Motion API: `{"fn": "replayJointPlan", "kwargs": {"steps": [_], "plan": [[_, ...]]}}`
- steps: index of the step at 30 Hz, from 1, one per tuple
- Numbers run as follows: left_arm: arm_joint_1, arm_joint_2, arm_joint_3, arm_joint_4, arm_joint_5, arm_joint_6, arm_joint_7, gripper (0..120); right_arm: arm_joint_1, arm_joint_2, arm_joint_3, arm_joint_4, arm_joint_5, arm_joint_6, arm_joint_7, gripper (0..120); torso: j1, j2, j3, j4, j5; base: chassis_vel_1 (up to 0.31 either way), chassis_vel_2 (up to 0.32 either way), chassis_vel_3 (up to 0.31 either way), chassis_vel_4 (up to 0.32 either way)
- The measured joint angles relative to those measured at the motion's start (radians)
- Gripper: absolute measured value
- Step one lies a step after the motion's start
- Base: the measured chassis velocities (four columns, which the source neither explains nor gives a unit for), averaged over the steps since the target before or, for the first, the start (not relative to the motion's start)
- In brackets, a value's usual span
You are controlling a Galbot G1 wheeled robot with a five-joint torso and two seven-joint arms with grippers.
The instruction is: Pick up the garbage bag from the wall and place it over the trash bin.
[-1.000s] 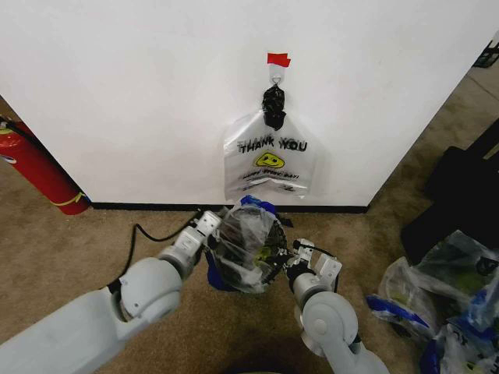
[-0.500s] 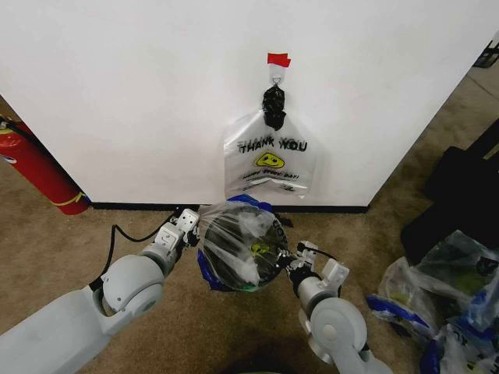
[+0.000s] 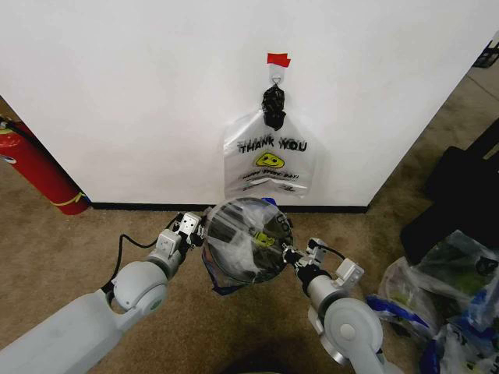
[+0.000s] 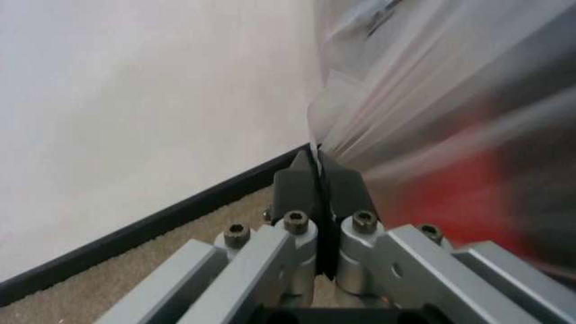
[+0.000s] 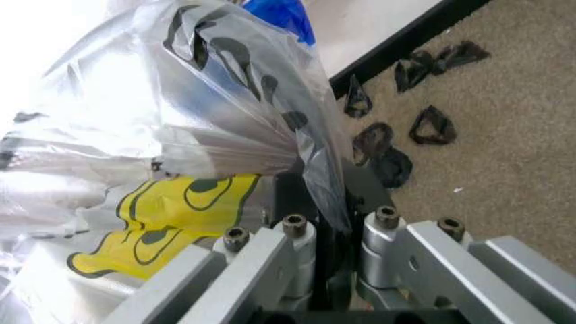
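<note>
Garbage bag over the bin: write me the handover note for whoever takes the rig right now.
Left claw: shut on the garbage bag, pinching its edge on the left.
Right claw: shut on the bag's opposite edge.
Bag: off the wall, stretched open between both claws, low in front of the baseboard. The trash bin sits under and behind the plastic.
A matching bag hangs on the wall hook.
Left: seat the bag over the rim, then release.

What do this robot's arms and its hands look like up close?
The arms are smooth, rounded, pale grey-white shells with ball-like joints, and black cables loop near both wrists. The left gripper and right gripper are silver metal linkages with black hex bolts, ending in dark, wedge-shaped fingertips.
</note>
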Motion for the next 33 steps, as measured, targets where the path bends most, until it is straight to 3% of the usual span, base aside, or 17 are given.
{"fn": "replayJointPlan", "kwargs": {"steps": [7,9,14,17,22,23,25,27,33], "plan": [[0.026,0.017,-0.019,-0.031,-0.01,-0.013,0.001,1,0.0,-0.009,0.008,0.003,0.001,-0.003,0.006,0,0.0,0.0,0.0,0.0002,0.0002,0.0,0.0,0.0,0.0],[0.047,0.022,-0.042,-0.068,-0.03,-0.003,-0.001,13,-0.001,-0.009,0.008,0.002,0.0,-0.003,0.014,0,0.0,0.0,0.0,0.0,0.0001,0.0,0.0,0.0,0.0],[0.084,0.033,-0.093,-0.111,-0.046,0.008,-0.003,26,0.0,-0.004,0.01,-0.01,0.0,-0.003,0.026,0,0.0,0.0,0.0,0.0001,0.0001,0.0,0.0,0.0,0.0],[0.13,0.046,-0.134,-0.145,-0.049,0.011,-0.019,41,0.003,-0.003,0.018,-0.02,-0.001,-0.002,0.032,0,0.0,0.0,0.0,0.0,0.0,0.0,0.0,0.0,0.0],[0.167,0.052,-0.168,-0.167,-0.049,0.012,-0.042,52,0.003,-0.005,0.021,-0.028,-0.008,0.004,0.034,0,0.0,0.0,0.0,0.0001,0.0001,0.0,0.0,0.0,0.0],[0.199,0.058,-0.197,-0.202,-0.054,0.009,-0.066,63,0.001,-0.006,0.022,-0.035,-0.027,0.014,0.034,0,0.0,0.0,0.0,0.0002,0.0,0.0,0.0,0.0,0.0],[0.219,0.065,-0.211,-0.26,-0.069,0.014,-0.098,71,0.0,-0.004,0.019,-0.044,-0.057,0.028,0.034,0,0.0,0.0,0.0,0.0001,0.0002,0.0,0.0,0.0,0.0],[0.224,0.065,-0.212,-0.296,-0.081,0.026,-0.112,71,-0.001,0.0,0.018,-0.045,-0.07,0.034,0.034,0,0.0,0.0,0.0,0.0001,0.0,0.0,0.0,0.0,0.0],[0.194,0.053,-0.185,-0.416,-0.162,0.073,-0.129,49,-0.007,0.014,0.006,-0.038,-0.142,0.063,0.029,0,0.0,0.0,0.0,0.0,0.0001,0.0,0.0,0.0,0.0]]}}
